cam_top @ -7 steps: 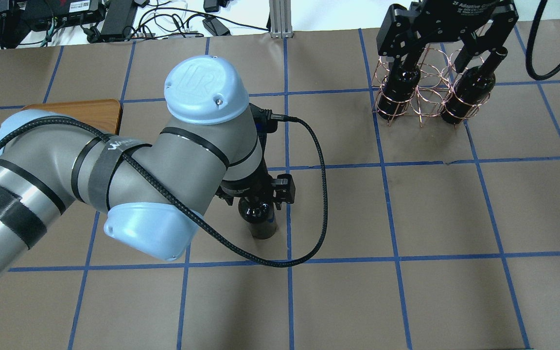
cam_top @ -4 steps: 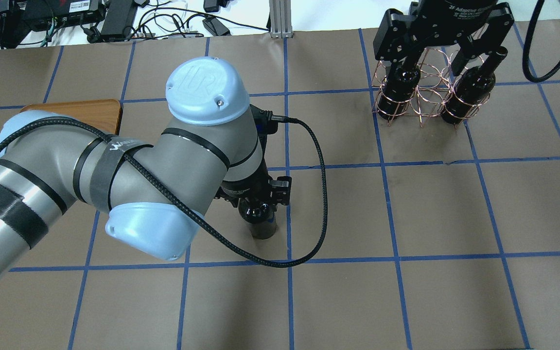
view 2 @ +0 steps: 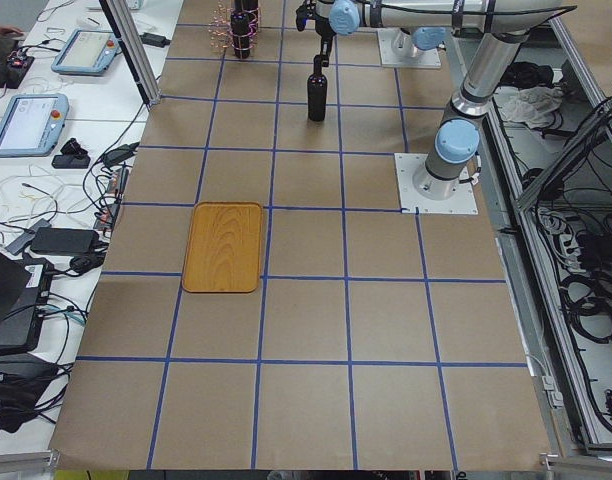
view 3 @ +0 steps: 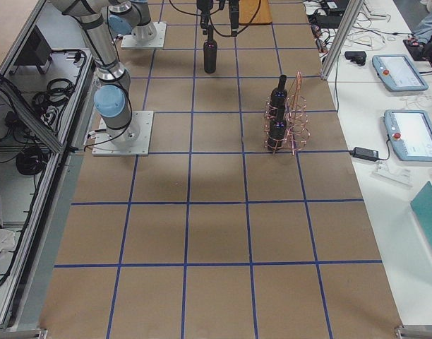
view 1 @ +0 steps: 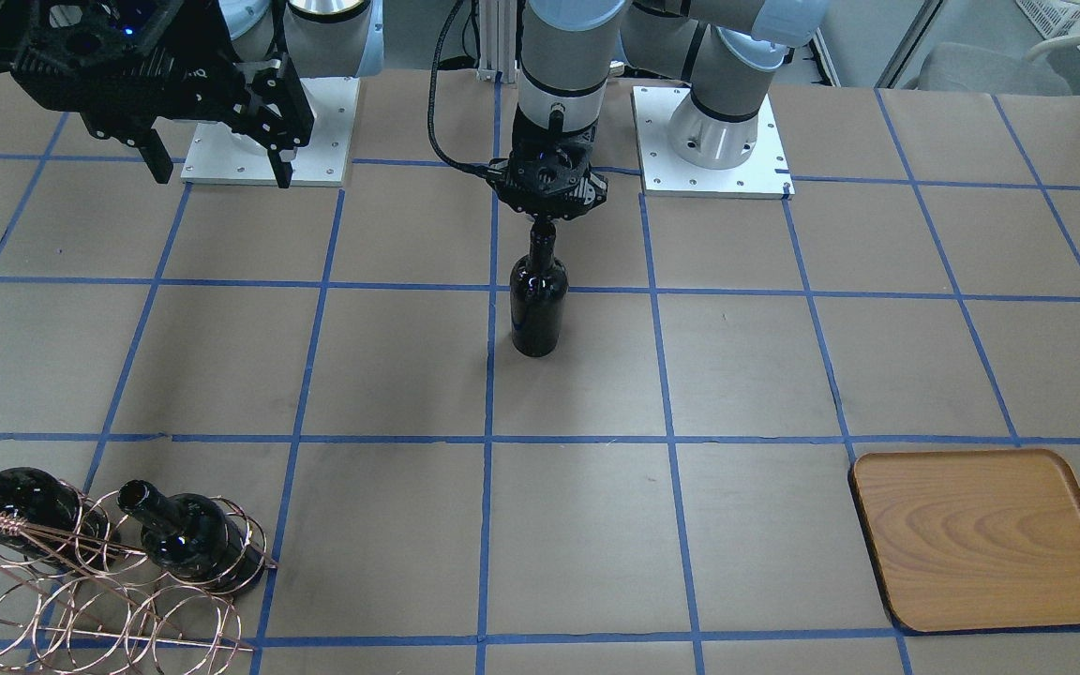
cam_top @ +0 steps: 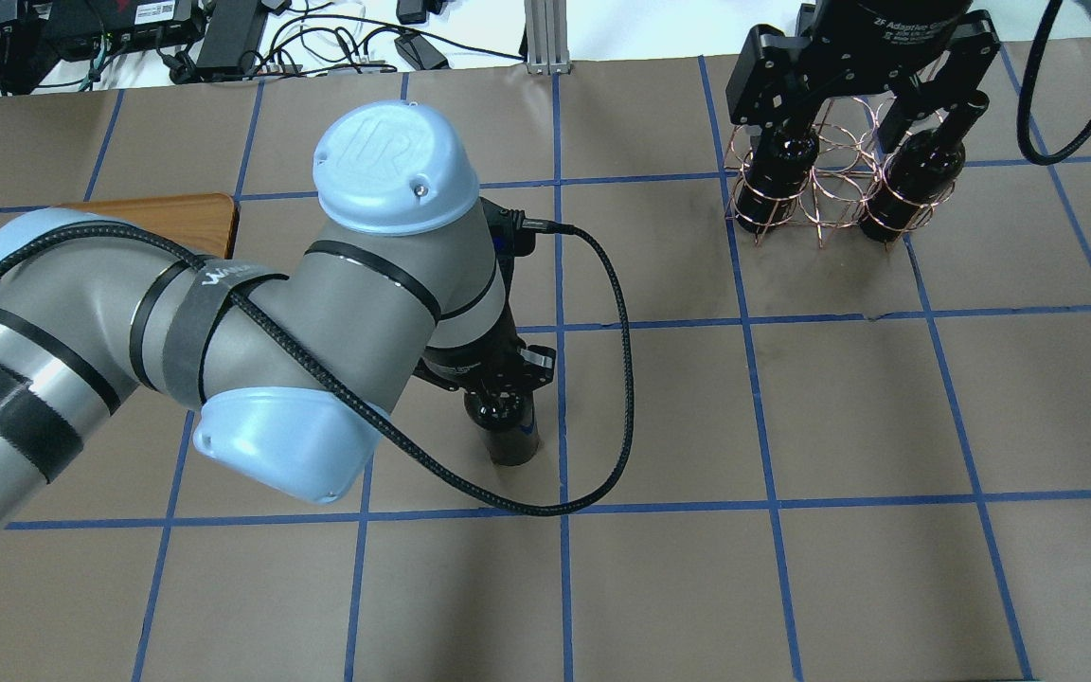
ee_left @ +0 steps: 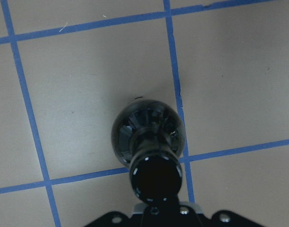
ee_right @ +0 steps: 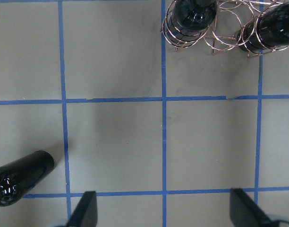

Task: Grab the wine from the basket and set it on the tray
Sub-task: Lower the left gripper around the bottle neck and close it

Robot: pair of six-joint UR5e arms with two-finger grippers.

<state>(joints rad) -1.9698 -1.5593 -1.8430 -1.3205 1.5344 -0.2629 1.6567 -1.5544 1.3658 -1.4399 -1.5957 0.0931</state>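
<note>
Black wine [view 1: 538, 309] stands on the tabletop [view 1: 784, 375], left pincer shut empty by the neck, tips hidden; right pincer [view 1: 219, 169] gapes apart.

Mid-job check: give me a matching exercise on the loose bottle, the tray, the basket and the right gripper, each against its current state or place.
Things:
1. wine bottle
2. tray
3. basket
4. right gripper

States:
a. holds two bottles
b. open, holding nothing
c. upright on the table, outside the wire loops
d. bare, nothing on it

Pairs: 1-c, 2-d, 3-a, 4-b
</note>
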